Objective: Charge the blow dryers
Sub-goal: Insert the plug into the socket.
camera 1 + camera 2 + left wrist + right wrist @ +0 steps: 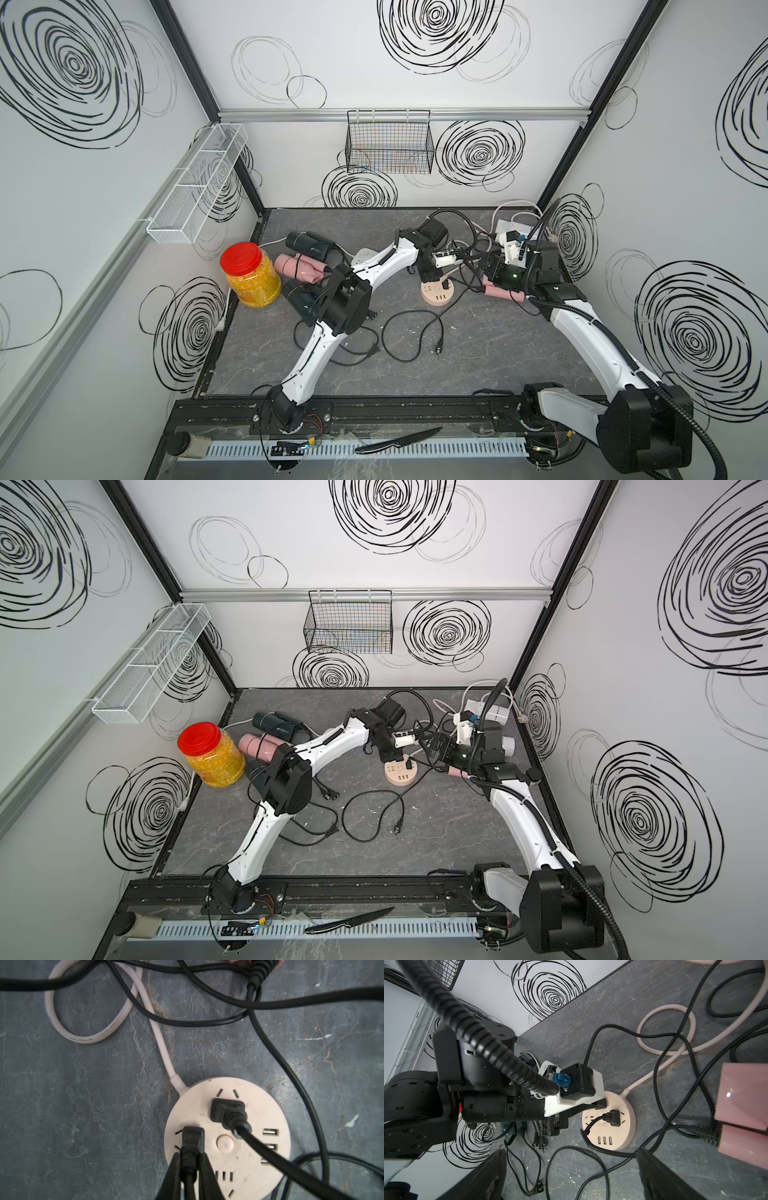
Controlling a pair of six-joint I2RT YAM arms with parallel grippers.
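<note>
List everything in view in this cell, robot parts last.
dark blow dryers: two, teal-black, table's far left
pink blow dryers: two, pink, one far left, one by right arm
socket hub: one, beige, table middle
plugs: two, black, on the hub
power strip: one, white, far right corner
loose cords: several, black, across the table
jar: one, red lid, yellow contents, left edge
wire basket: one, black, back wall
mesh basket: one, white, left wall
knife: one, dark, front rail
table: one, grey marbled
left tool: one, black, shut on a hub plug
right tool: one, black, open, near the hub
</note>
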